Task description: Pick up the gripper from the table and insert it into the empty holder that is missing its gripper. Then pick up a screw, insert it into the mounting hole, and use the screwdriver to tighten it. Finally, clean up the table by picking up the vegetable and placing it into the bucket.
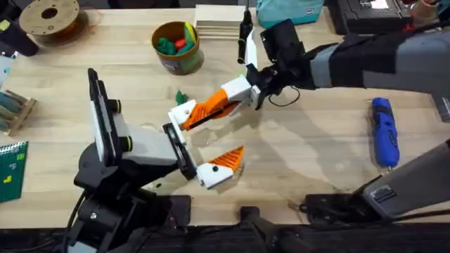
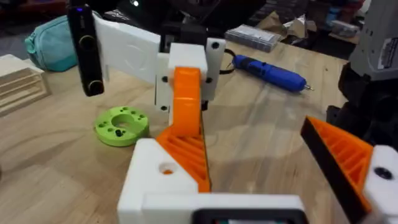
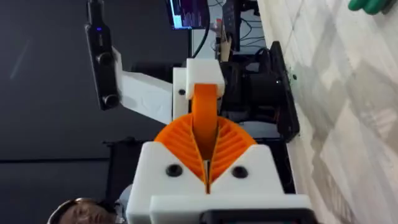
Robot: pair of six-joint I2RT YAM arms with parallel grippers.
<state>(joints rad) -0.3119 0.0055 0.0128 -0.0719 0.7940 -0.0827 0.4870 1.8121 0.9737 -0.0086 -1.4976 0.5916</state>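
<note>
My right gripper (image 1: pixel 214 105) reaches in from the right and is shut on the orange gripper (image 3: pixel 205 118). The far end of that piece meets the white holder (image 1: pixel 183 112) on my left arm. In the left wrist view, orange shows through the hole of the holder (image 2: pixel 155 180). My left gripper (image 1: pixel 221 130) stands wide open, its other orange finger (image 1: pixel 228 158) apart near the front. The blue screwdriver (image 1: pixel 383 130) lies at the right. The dark green vegetable (image 1: pixel 181 97) lies just below the olive bucket (image 1: pixel 177 60). The screw stands in the bright green disc.
A bright green disc (image 2: pixel 121 126) lies on the table beyond the holder. At the back are a brown spool (image 1: pixel 50 20), a stack of wooden boards (image 1: pixel 218 17) and a teal pouch (image 1: pixel 288 10). A wooden rack (image 1: pixel 14 109) stands at the left edge.
</note>
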